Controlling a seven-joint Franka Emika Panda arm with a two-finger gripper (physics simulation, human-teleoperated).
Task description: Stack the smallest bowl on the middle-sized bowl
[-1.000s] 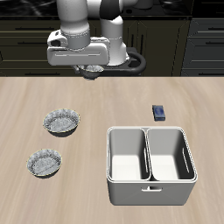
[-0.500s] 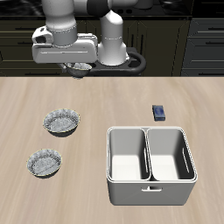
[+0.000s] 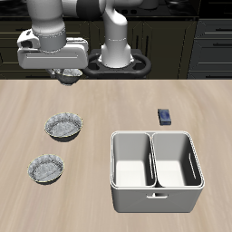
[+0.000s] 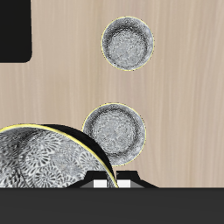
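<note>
Sideways along the far edge of the desk the arm has swung since a second ago, away from above the desk's middle and toward the side where the two bowls lie. The bowls and the bin have not shifted.

From the front, the claw (image 3: 68, 78) hangs above the far edge of the desk (image 3: 100, 113), closed on the smallest bowl (image 3: 67, 76), which shows as a dark round shape right under it, clear of the surface. The middle-sized bowl (image 3: 45, 169) sits open side up near the front edge. It is round, so it has no long axis to speak of. The darker bowl (image 3: 63, 127) sits just behind it, apart from it and also upright. A grey two-compartment bin (image 3: 154, 186) stands well apart from the bowls, near the front edge, and a small dark blue object (image 3: 165, 115) lies behind it, too small for me to read any marking.

From the wrist, the smallest bowl (image 4: 39, 162) fills much of the picture, its patterned hollow facing the camera and its smooth rim meeting the claw (image 4: 112, 182). Below it on the desk (image 4: 61, 70), the darker bowl (image 4: 114, 133) is the closer one and the middle-sized bowl (image 4: 129, 44) lies beyond, both showing their hollows.
</note>
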